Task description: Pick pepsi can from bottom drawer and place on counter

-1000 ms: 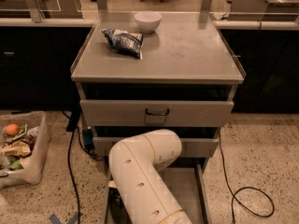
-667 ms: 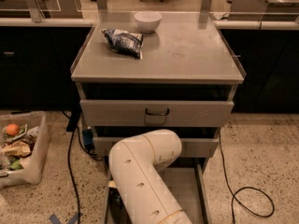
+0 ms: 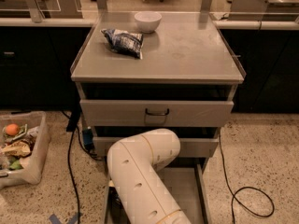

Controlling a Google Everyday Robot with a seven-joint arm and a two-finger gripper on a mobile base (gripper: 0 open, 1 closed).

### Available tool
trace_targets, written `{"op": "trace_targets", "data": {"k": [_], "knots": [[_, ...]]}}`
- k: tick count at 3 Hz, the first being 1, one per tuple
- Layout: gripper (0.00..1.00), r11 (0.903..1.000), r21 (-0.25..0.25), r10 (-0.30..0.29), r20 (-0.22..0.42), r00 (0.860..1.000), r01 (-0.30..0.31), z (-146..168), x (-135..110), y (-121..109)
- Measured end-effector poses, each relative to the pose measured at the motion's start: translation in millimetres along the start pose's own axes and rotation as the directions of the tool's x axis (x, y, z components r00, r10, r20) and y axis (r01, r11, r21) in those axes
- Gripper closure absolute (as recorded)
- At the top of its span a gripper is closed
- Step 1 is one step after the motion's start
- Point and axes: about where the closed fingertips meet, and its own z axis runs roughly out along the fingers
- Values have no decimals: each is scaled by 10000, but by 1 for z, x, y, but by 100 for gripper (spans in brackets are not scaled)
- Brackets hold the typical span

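The counter [image 3: 187,50] is the flat grey top of the drawer cabinet in the middle of the camera view. The bottom drawer [image 3: 187,190] is pulled open at the lower edge, with part of its plain grey floor showing. My white arm [image 3: 140,171] bends down over the drawer's left half and covers most of it. The gripper is out of view, below or behind the arm. The pepsi can does not show.
A blue-white snack bag [image 3: 124,41] and a white bowl [image 3: 147,21] sit toward the back of the counter. Two upper drawers [image 3: 156,112] stand slightly open. A clear bin of scraps [image 3: 18,146] is on the floor at left. Black cables [image 3: 247,199] lie on both sides.
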Motion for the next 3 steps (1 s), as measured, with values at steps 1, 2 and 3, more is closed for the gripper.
{"op": "trace_targets", "data": {"k": [1,2,3], "knots": [[0,9999,155,-4,-19,10000,4,-1,-2,-5],[0,9999,154,-7,-20,10000,7,-1,-2,-5],[0,9997,76,-235,-106,9997,236,-4,-2,-10]]}}
